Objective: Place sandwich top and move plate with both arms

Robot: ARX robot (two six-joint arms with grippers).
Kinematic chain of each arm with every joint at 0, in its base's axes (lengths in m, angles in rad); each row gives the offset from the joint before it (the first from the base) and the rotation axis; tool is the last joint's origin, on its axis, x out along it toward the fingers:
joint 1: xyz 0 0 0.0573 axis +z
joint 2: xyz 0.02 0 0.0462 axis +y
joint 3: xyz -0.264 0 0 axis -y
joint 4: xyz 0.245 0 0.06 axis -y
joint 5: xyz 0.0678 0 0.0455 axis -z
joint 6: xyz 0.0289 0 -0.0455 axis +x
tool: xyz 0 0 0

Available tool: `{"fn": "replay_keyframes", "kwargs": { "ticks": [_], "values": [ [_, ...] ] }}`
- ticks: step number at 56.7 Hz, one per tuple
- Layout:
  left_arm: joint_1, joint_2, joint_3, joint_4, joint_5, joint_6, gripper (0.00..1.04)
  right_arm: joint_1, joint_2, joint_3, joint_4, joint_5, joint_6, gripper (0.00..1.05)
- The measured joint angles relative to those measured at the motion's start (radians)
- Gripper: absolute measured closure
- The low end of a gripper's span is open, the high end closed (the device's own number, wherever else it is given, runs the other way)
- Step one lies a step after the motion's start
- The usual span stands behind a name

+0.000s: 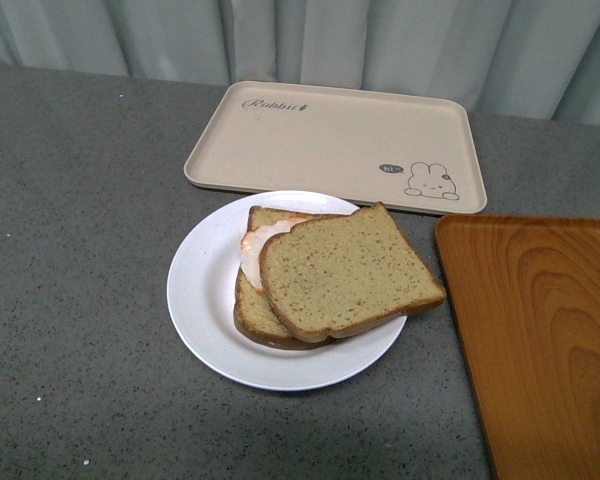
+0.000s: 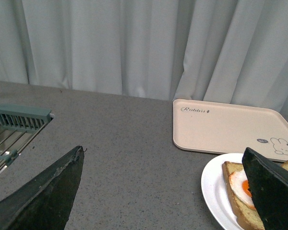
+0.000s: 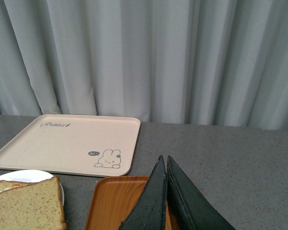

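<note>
Ahead on the table [image 1: 80, 200] I count 1 plate [image 1: 195, 290] and 2 trays: the beige tray [image 1: 320, 140] behind it, the orange tray [image 1: 540, 320] to its right. 2 bread slices lie on the plate, the sandwich top [image 1: 345, 270] askew over 1 egg [image 1: 252, 250] and the lower slice [image 1: 255, 315]. From my left wrist, my left gripper [image 2: 162, 151] gapes wide and empty, held back from the plate. From my right wrist, my right gripper [image 3: 163, 160] is pressed closed on nothing, over the orange tray.

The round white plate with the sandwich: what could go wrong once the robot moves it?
1. The tan speckled top bread slice lies skewed on the egg-bearing lower slice, overhanging the round white plate's right rim; a jolt or tilt could slide it off.
2. The orange wood-grain tray lies close on the right; the plate could bump its raised edge.
</note>
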Motion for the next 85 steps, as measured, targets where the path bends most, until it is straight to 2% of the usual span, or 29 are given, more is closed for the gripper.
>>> {"fn": "replay_keyframes", "kwargs": {
  "ticks": [5,16,17,19,21,26,29,36,40,46,57,67,85],
  "values": [
    [0.000,0.000,0.000,0.000,-0.001,0.000,0.06,0.000,-0.108,0.000,-0.133,-0.001,-0.001,1.04],
    [0.000,0.000,0.000,0.000,0.000,0.000,0.06,0.000,-0.138,0.000,-0.141,-0.001,-0.003,1.02],
    [-0.009,0.009,0.004,-0.014,-0.032,-0.009,0.06,0.000,-0.138,0.000,-0.141,-0.001,-0.002,0.97],
    [-0.033,0.076,0.040,-0.104,-0.169,-0.067,0.06,0.000,-0.139,0.000,-0.141,-0.001,-0.002,0.89],
    [-0.026,0.187,0.055,-0.099,-0.242,-0.145,0.06,0.000,-0.139,0.000,-0.141,0.000,-0.002,0.80],
    [0.016,0.419,0.058,0.043,-0.240,-0.272,0.06,-0.001,-0.139,0.000,-0.141,-0.001,-0.003,0.62],
    [0.019,0.568,0.066,0.150,-0.224,-0.322,0.06,-0.001,-0.139,0.000,-0.141,-0.001,-0.002,0.48],
    [0.035,0.936,0.102,0.415,-0.180,-0.377,0.06,-0.001,-0.139,0.000,-0.141,-0.001,-0.002,0.18],
    [0.045,1.065,0.121,0.478,-0.155,-0.395,0.06,-0.001,-0.139,0.000,-0.142,-0.001,-0.002,0.07],
    [0.043,1.306,0.167,0.576,-0.121,-0.417,0.06,-0.001,-0.139,0.000,-0.142,-0.001,-0.002,0.09],
    [0.026,1.551,0.224,0.666,-0.102,-0.455,0.06,-0.001,-0.139,0.000,-0.141,-0.001,-0.002,0.09],
    [-0.005,1.672,0.278,0.705,-0.121,-0.492,0.06,-0.001,-0.139,0.000,-0.141,-0.001,-0.002,0.09],
    [-0.113,1.849,0.389,0.746,-0.130,-0.570,0.06,-0.001,-0.139,0.000,-0.141,-0.001,-0.002,0.09]
  ]
}}
